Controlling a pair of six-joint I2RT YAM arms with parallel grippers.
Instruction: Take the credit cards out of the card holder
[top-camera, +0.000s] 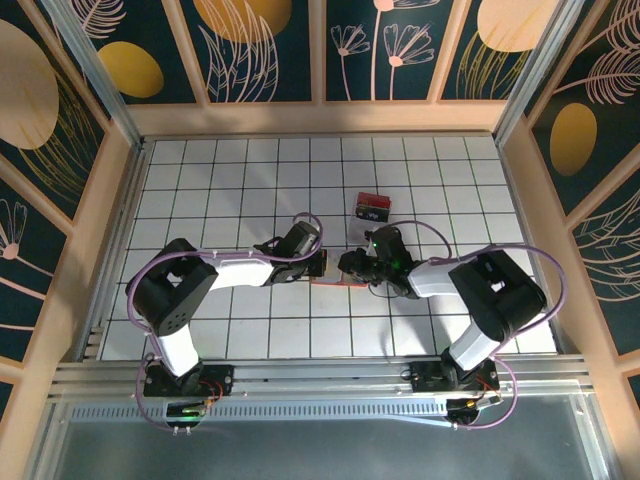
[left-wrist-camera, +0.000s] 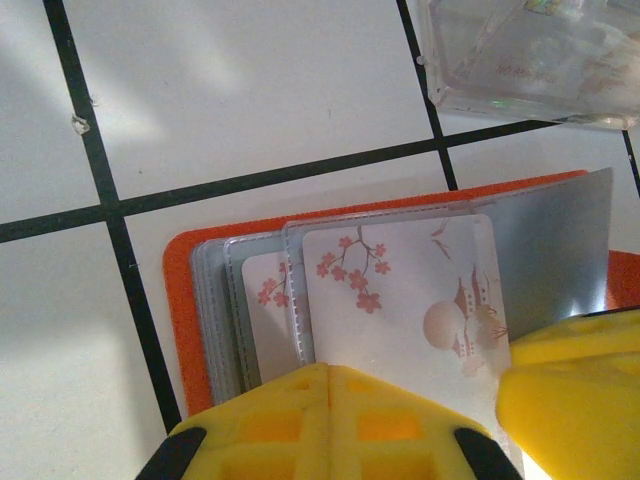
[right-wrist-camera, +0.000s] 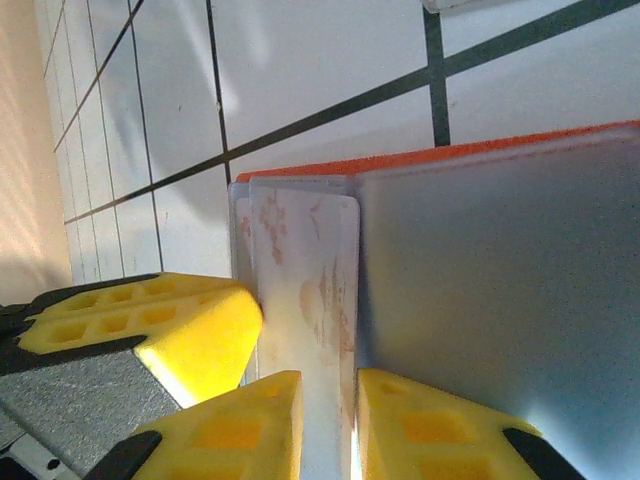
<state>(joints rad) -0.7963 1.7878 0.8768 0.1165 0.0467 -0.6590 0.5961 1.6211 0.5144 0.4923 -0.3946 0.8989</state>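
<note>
Orange-red, the card holder (top-camera: 330, 283) lies open mid-table (top-camera: 250, 180), just toward 6 o'clock from the clear box (top-camera: 372, 208), with its long axis running 9 to 3. At its 9 o'clock end the left tool (left-wrist-camera: 330, 385) is shut, tips at the grey sleeves. At 3 o'clock the right tool (right-wrist-camera: 330, 395) stands with jaws narrow astride the blossom card (right-wrist-camera: 300, 290); whether they pinch it I cannot tell. That card's long axis runs 12 to 6, so the right arm looks placed to pull across it, not straight along it.
</note>
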